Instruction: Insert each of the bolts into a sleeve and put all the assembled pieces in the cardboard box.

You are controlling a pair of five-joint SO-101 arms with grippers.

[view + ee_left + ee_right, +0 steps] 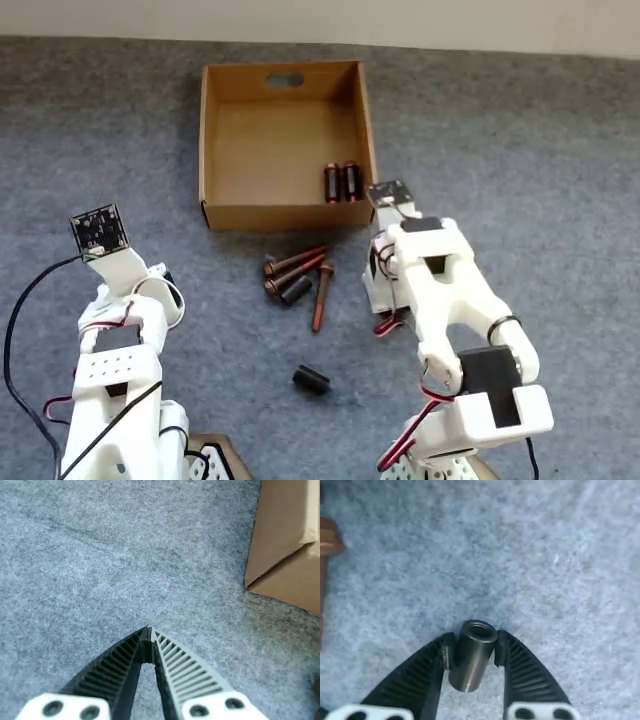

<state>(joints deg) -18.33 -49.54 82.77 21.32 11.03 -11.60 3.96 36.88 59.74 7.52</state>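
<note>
Two finished pieces (342,183) lie inside the cardboard box (210,150), three bolts (296,264) just outside it. The right claw (471,645) is closing on a sleeve (470,661), bore outward, likely to take a bolt; the left claw (150,634), closed and empty, sits beside the box.

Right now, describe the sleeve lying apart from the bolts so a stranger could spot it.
Find the cardboard box; just before it lie copper bolts. Farther from the box, a short black sleeve lies alone, touching nothing.
</note>
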